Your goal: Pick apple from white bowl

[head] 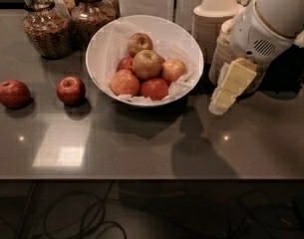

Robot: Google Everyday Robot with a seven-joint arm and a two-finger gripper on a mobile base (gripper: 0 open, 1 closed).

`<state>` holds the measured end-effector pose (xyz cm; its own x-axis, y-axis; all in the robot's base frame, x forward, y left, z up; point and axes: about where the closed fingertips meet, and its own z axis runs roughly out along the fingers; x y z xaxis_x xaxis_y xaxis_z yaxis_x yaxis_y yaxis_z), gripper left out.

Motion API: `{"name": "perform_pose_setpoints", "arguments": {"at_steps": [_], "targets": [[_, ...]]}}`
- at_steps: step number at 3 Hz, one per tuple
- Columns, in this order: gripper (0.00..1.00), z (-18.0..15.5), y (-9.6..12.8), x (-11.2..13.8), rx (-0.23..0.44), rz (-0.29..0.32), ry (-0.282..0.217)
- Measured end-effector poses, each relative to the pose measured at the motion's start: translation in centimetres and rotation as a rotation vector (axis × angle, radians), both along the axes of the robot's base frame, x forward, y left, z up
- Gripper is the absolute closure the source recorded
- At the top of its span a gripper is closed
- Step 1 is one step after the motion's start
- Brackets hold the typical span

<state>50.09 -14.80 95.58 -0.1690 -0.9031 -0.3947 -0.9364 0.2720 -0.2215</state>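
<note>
The white bowl [99,43] stands at the back middle of the dark table, lined with crumpled white paper. Several apples are piled in it. The pale yellow-green apple [146,63] with a faint blush lies on top of the pile, near the bowl's middle. Another pale apple [140,43] lies behind it, and orange-red apples lie around and below. My gripper [220,102], pale yellow on a white arm, comes in from the upper right. It hangs just right of the bowl's right rim, above the table, apart from the apples, and holds nothing that I can see.
Two deep red apples [12,93] [71,90] lie on the table left of the bowl. Two glass jars [44,28] [94,13] stand at the back left. Stacks of beige disposable bowls [215,19] stand behind my arm. The table's front edge [141,178] runs below, with cables on the floor.
</note>
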Motion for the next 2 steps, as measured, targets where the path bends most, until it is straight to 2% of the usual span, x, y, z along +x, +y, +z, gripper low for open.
{"name": "perform_pose_setpoints", "arguments": {"at_steps": [2], "targets": [[0.0, -0.08, 0.04, 0.24, 0.028, -0.014, -0.008]]}}
